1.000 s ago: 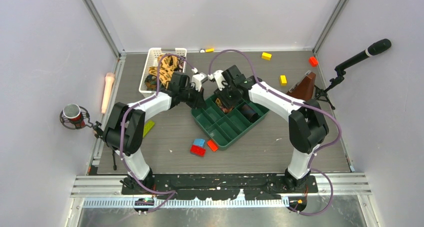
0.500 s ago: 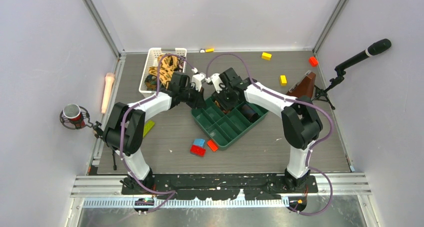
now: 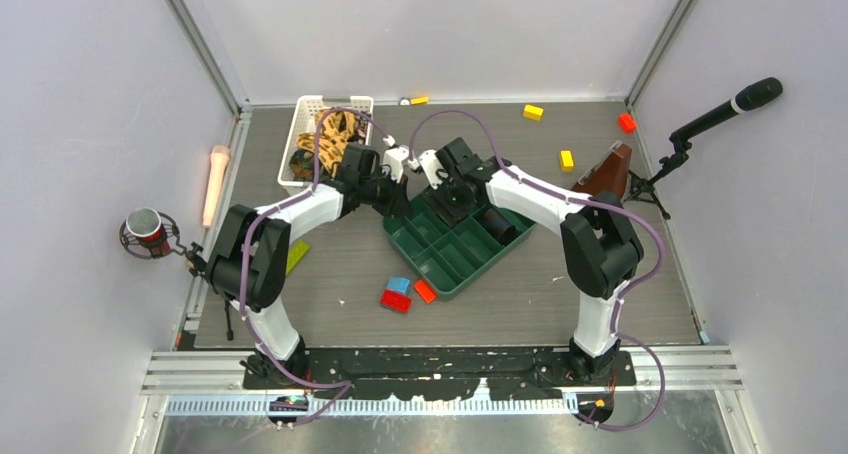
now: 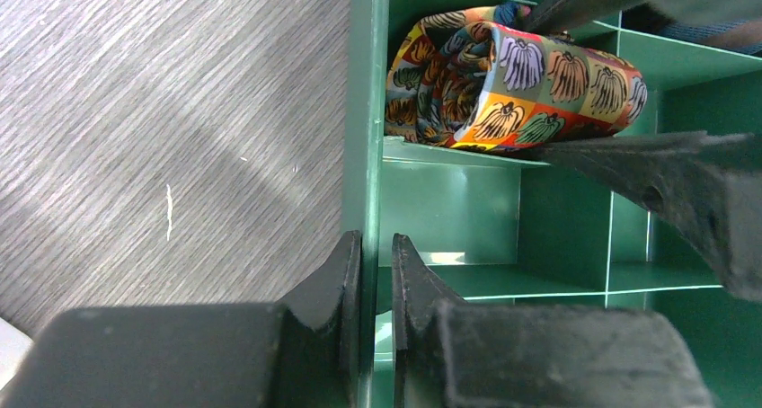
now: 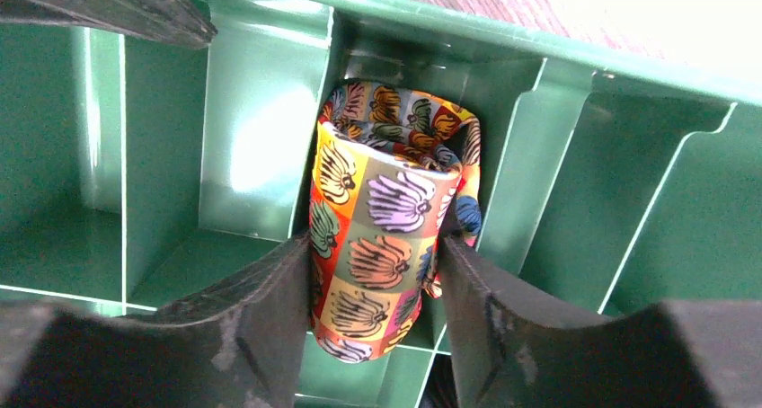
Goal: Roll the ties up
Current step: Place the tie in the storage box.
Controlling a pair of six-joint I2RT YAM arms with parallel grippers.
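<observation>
Basket [image 3: 300, 114], far left: loose ties [image 3: 335, 132] heaped inside, not yet rolled, how many I can't tell.

Left gripper [image 4: 376, 246]: nearly closed, pinching the outer wall of the tray [image 4: 367, 111], one finger outside and one inside. I judge this as a brace so the tray can't slide.

Tray: green, divided into cells. The end cell against the wall I pinch holds the roll [image 5: 386, 201], one tie wound tight with an orange, purple and green print, its spiral end facing the tray's rim. The cells next to it show bare green floor.

Right gripper [image 5: 376, 246]: down in that cell, straddling the roll, fingers opening, so it is letting go of the roll.

Step in hand, my read: seat the roll and let go.
- Keep the wall pinched until the right arm is out.
- Open the right fingers only enough to clear the fabric, because the dividers are close on both sides.
- Lift straight up with no twist, or a pad drags the outer wrap and the coil loosens.
- A loose fold shows at the roll's far end and could snag on a finger.

Further right in the tray: a dark cylinder [image 3: 497, 224] lies in another cell. It may be a second roll, but it is too small to tell.
</observation>
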